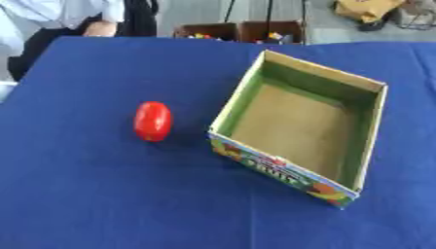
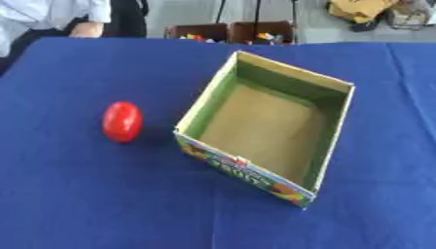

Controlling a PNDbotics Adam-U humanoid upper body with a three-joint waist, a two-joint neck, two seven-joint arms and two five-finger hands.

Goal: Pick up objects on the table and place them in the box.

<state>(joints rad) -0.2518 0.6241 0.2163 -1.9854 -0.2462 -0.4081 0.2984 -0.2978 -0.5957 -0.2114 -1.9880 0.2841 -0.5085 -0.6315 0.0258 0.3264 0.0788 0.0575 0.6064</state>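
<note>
Nothing of the robot's body is shown in either eye view. Its colours, shapes, cables, screws and markings therefore cannot be noted from this moment.

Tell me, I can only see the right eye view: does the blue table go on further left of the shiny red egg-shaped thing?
Observer: Yes. The left eye view shows more blue tablecloth left of the shiny red egg-shaped object. It also shows the cloth running off the left side of the picture.
Operator: Is a robot hand hiding over there?
Observer: No. Neither robot hand shows in the left eye view either.
</note>
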